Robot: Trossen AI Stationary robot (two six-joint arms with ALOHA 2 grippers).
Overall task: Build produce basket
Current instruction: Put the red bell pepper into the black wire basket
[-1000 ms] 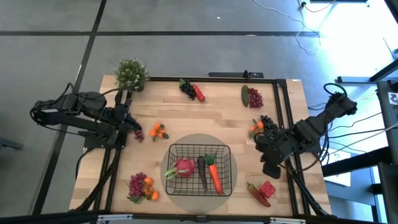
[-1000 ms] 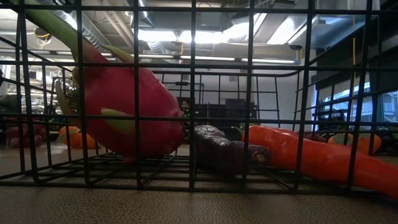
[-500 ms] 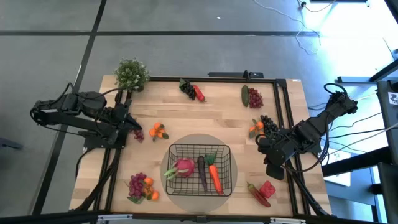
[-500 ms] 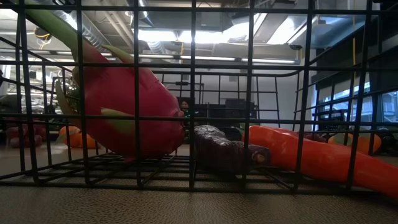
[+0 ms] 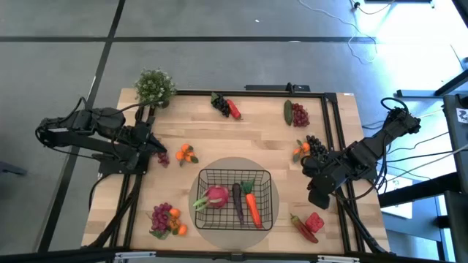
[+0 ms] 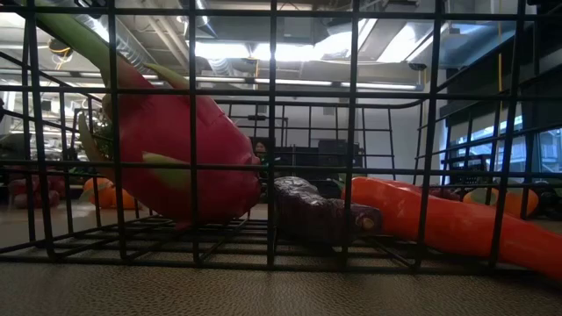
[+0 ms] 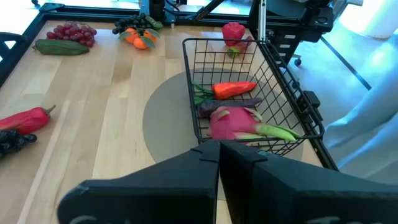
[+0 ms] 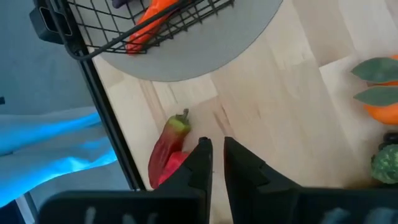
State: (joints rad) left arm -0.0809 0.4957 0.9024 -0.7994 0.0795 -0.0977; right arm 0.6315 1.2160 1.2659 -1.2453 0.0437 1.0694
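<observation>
Three pieces already in basket at bench's near edge: dragon fruit, eggplant, carrot. My right gripper nearly closed, empty, near red peppers at near right corner. Next: spread fingers, descend on peppers. Left gripper closed, waits at left edge.
</observation>
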